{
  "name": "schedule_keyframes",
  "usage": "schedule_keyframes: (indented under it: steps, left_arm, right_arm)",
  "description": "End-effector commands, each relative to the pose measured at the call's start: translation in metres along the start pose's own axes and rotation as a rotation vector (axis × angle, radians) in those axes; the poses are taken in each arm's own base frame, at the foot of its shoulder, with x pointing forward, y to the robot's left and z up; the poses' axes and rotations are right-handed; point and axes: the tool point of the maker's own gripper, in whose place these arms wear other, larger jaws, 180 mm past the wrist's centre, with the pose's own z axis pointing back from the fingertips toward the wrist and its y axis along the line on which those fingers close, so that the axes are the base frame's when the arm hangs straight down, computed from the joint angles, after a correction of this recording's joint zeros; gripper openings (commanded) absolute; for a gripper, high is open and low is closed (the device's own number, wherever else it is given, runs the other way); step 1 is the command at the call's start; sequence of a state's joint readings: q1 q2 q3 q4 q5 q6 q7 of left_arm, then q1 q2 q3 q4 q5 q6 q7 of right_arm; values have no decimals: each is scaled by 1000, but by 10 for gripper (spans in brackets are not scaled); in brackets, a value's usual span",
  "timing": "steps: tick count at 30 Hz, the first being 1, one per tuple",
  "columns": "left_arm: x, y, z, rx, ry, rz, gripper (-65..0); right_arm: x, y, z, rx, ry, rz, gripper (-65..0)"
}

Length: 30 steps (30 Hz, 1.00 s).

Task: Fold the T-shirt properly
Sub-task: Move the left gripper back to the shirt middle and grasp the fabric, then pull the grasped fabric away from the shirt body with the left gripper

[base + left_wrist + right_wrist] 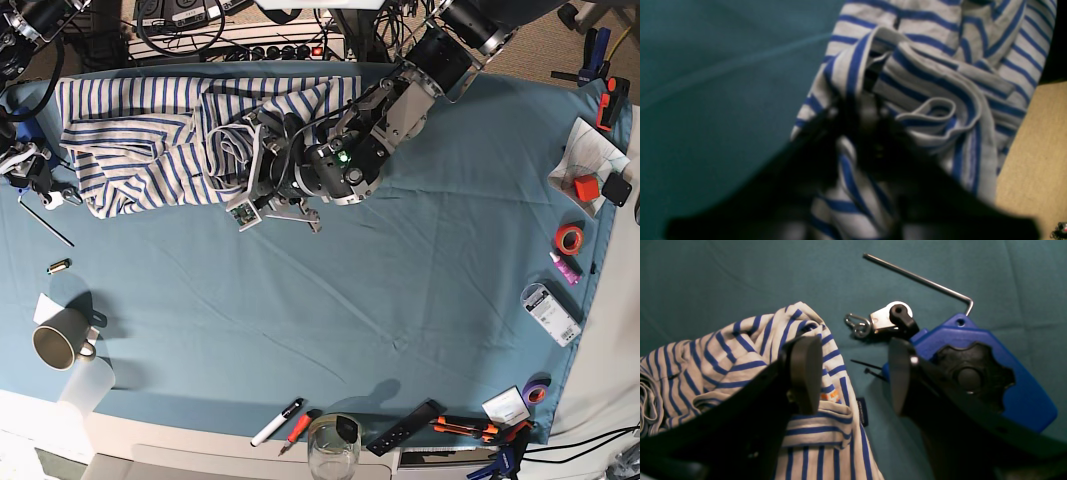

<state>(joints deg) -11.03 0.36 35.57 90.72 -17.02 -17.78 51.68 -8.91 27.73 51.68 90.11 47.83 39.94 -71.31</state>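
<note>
Blur, cropping and cover around the striped shirt

The left wrist view is soft: the left pincer (860, 113) reads only as a dark blurred mass bunched into the T-shirt (933, 83), its tips lost among the folds, and the shirt runs off the top and bottom edges. In the right wrist view the blue clamp (1017, 373) is partly covered by one dark finger and the neck label's (862, 411) lettering is too small to read. In the base view the left arm (400, 100) hides part of the shirt.
</note>
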Motion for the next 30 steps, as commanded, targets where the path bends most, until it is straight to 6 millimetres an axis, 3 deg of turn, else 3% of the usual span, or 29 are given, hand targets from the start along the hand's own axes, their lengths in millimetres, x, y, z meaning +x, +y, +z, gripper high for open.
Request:
schedule_keyframes:
  steps: [1, 5, 11, 19, 30]
  left_arm:
    - [24, -1, 3, -4, -75, -11, -650]
    - [32, -4, 2, -9, -97, -11, -650]
    - [68, -15, 2, -33, -181, -19, -650]
    - [99, 12, 10, 98, -247, -144, -650]
    - [118, 19, 14, 119, -312, -178, -650]
  right_arm:
    - [21, -4, 7, -12, -57, 31, -334]
    - [21, -4, 7, -12, -57, 31, -334]
    - [21, -4, 7, -11, -57, 32, -334]
    - [21, -4, 7, -12, -56, 32, -334]
    - [21, -4, 7, -12, -56, 32, -334]
